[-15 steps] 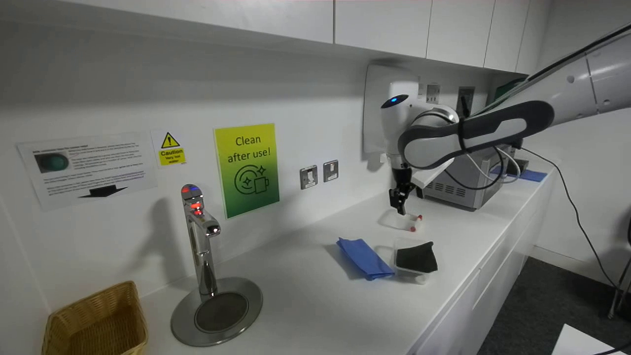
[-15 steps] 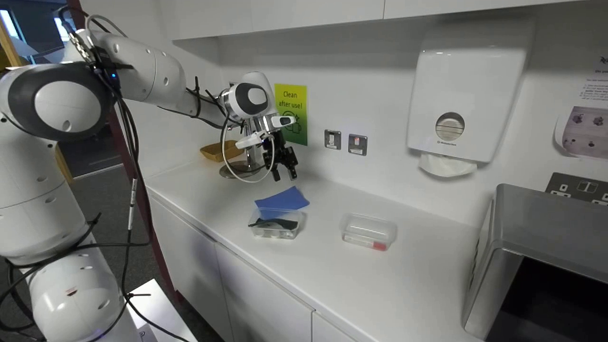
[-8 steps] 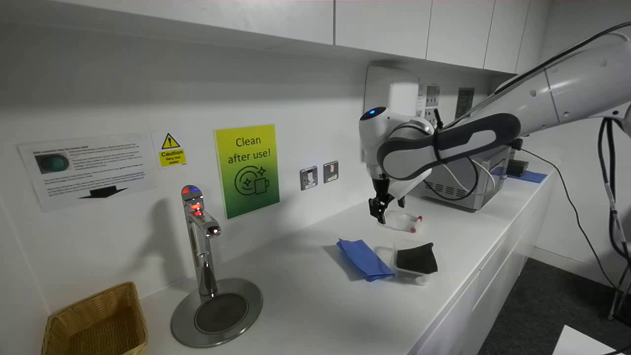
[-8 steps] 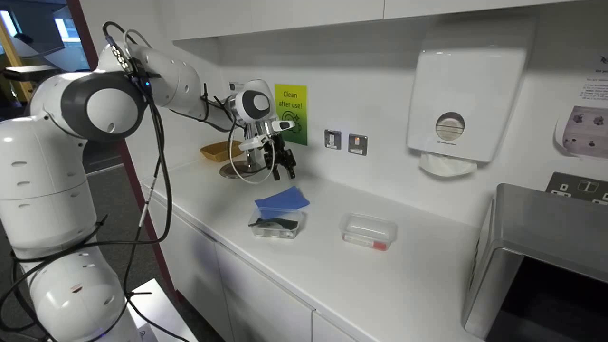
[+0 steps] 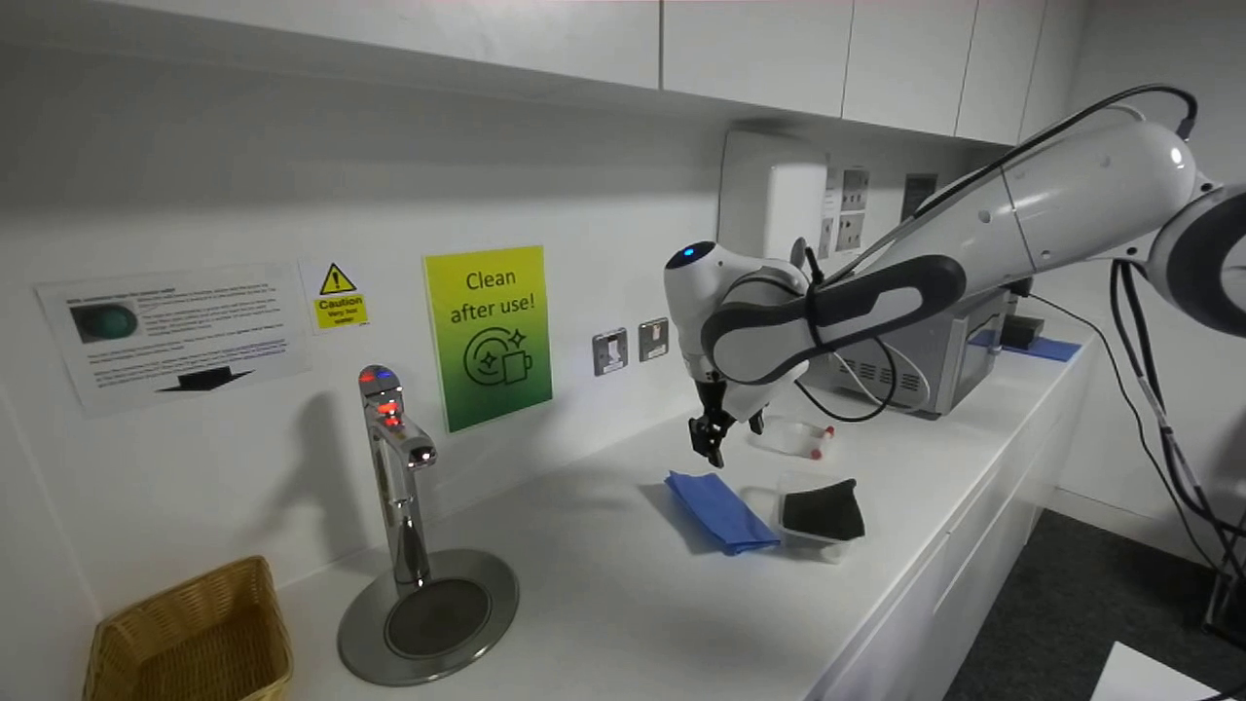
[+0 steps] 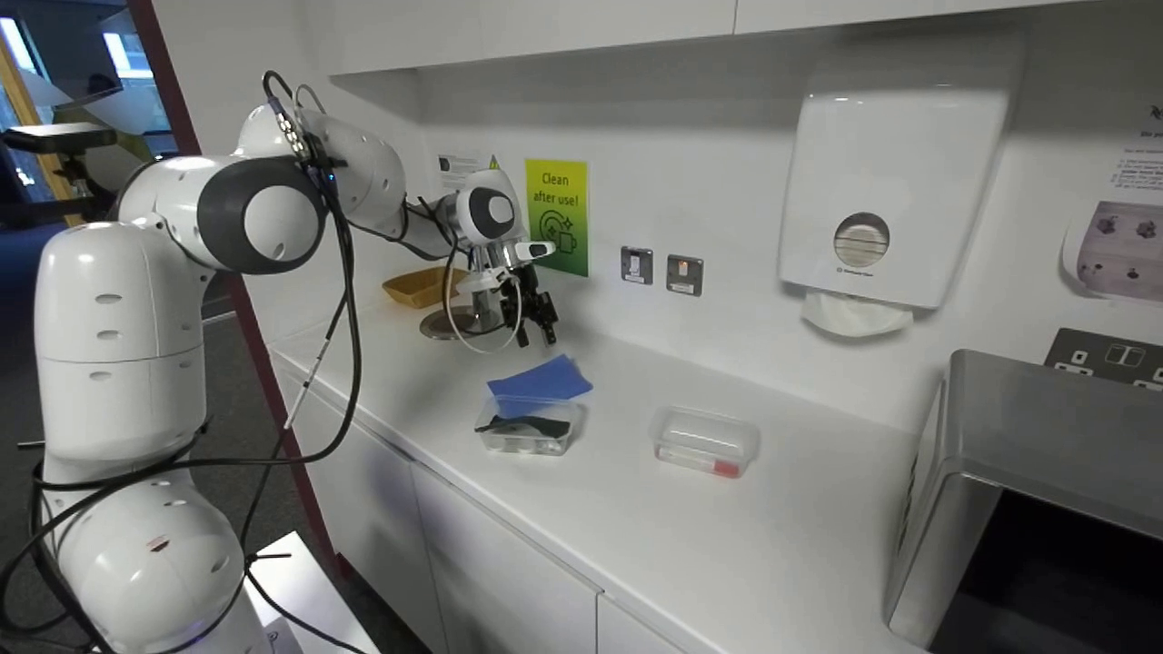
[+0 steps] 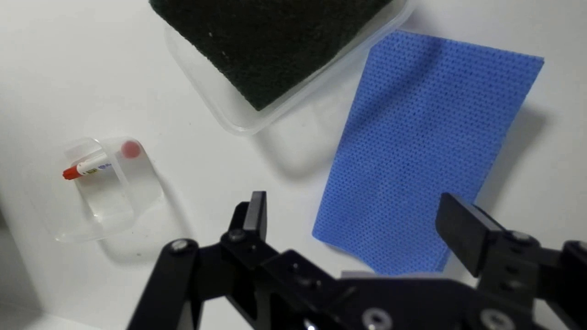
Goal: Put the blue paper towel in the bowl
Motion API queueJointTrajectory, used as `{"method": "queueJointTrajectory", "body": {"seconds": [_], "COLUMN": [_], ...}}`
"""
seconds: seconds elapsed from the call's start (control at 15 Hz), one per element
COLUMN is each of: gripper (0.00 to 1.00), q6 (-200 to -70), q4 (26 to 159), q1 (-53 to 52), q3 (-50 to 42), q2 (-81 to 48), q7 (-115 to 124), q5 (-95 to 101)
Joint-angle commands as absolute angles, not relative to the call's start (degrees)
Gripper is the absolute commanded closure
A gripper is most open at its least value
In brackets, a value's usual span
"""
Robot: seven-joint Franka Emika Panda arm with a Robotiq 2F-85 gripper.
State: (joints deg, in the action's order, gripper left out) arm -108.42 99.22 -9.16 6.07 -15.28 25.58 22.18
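The wrist view crops the dark pad [image 7: 270,46] (the claw [image 7: 352,196] hides some of the blue towel [image 7: 412,146]).

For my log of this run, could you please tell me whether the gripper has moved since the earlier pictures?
Yes: in an exterior view, the gripper has moved left and down in the picture, nearer the chrome tap.

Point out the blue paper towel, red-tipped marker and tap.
Blue paper towel [image 7: 415,153]: wrist view, middle of its upper face.
Red-tipped marker [image 7: 94,165]: wrist view, white barrel.
Tap [image 5: 398,484]: in an exterior view, upright column.
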Motion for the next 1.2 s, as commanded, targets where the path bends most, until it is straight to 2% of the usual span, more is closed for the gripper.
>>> {"method": "queueJointTrajectory", "body": {"seconds": [0.0, 0.53, 1.13], "gripper": [0.00, 0.00, 0.00], "q6": [-108.57, -109.45, -117.81], "q4": [95.96, 95.65, 96.25], "q1": [-10.70, -10.37, -9.54], "q3": [4.94, 3.26, 3.60], "q2": [-17.71, -19.06, -19.31], "q7": [26.12, 25.82, 20.40], "q5": [21.93, 21.95, 14.25]}}
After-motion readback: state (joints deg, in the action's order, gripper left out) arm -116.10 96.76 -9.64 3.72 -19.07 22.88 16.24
